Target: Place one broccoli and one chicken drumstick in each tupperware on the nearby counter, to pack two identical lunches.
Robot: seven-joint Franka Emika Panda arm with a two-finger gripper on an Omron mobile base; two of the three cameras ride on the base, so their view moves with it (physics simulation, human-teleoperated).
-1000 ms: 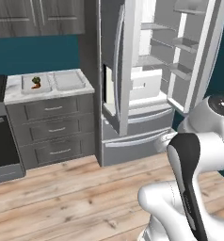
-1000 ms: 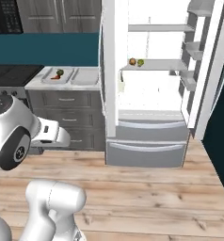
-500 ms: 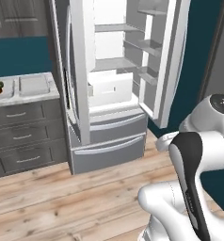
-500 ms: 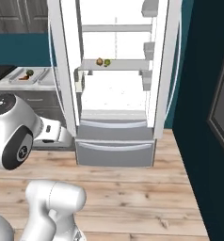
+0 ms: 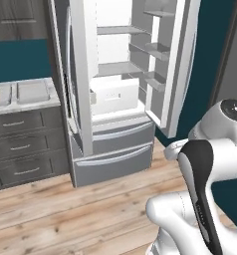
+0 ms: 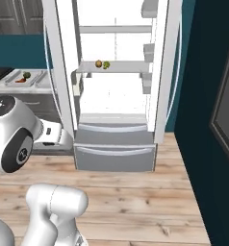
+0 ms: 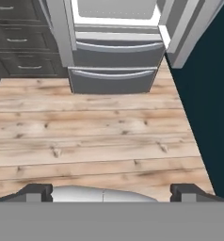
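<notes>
Two pale grey tupperware sit on the white marble counter (image 5: 26,103) left of the open fridge. The left tupperware (image 6: 13,80) holds a broccoli (image 6: 26,75) and a brownish drumstick (image 6: 20,80). The right tupperware (image 5: 32,90) looks empty. Inside the fridge, on a middle shelf, lie a second drumstick (image 6: 98,63) and a second broccoli (image 6: 106,64). My gripper (image 7: 112,192) is open with nothing between its fingertips (image 7: 38,190). It looks down at the wooden floor, well short of the fridge.
The fridge (image 6: 115,96) stands with both upper doors (image 5: 170,64) swung open; its two drawer fronts (image 7: 115,66) are shut. Dark grey counter drawers (image 5: 21,149) are to the left, and a dark teal wall (image 6: 208,96) rises on the right. Wooden floor (image 7: 100,136) lies between me and the fridge.
The whole picture has shifted: the base has driven sideways to the right, so the fridge now sits near the centre, while the counter has slid to the left edge. The things themselves have not moved.
</notes>
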